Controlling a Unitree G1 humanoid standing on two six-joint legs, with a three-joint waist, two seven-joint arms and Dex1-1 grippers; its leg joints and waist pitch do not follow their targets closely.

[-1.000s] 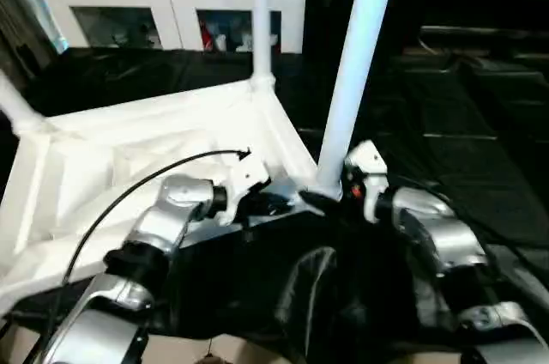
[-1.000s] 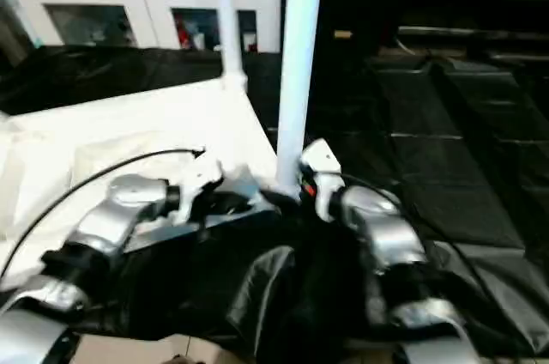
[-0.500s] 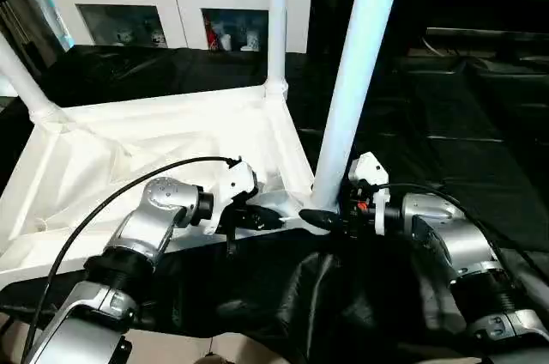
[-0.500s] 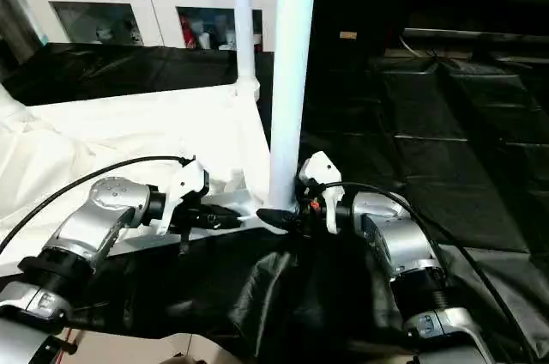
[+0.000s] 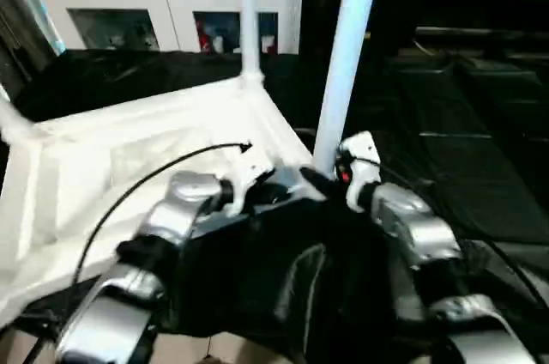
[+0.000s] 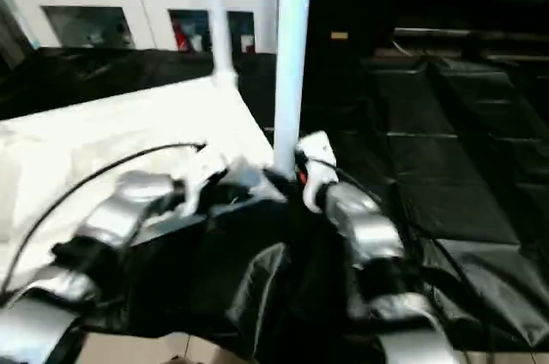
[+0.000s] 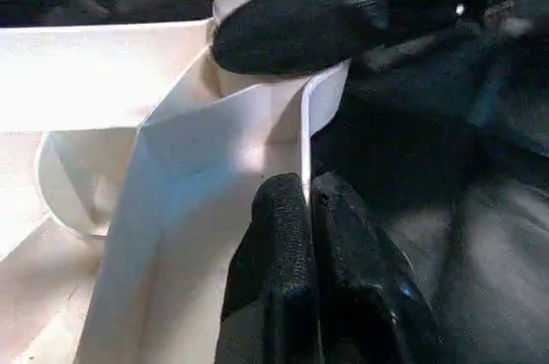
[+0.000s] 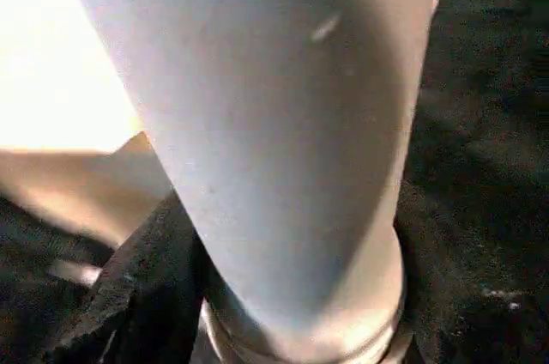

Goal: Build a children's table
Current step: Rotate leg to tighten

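Note:
The children's table (image 5: pixel 129 166) lies upside down on black cloth, its ribbed underside facing up. White legs stand upright in its corner sockets: the near leg (image 5: pixel 343 55), a far leg (image 5: pixel 249 12), and one at the left edge (image 5: pixel 13 128). My left gripper (image 7: pixel 307 209) is shut on the thin rim (image 7: pixel 302 124) beside the near corner. My right gripper (image 5: pixel 322 179) is closed around the base of the near leg (image 8: pixel 274 124). One black finger (image 8: pixel 146 295) presses against the leg just above the socket collar.
A white cabinet (image 5: pixel 129 3) with glass-fronted compartments stands behind the table. Black sheeting (image 5: pixel 480 166) covers the floor to the right and lies bunched under my forearms. A black cable (image 5: pixel 154 175) arcs over my left forearm.
The head camera has barely shifted. My right gripper's jaws have narrowed onto the base of the near leg. The left gripper keeps its hold on the rim.

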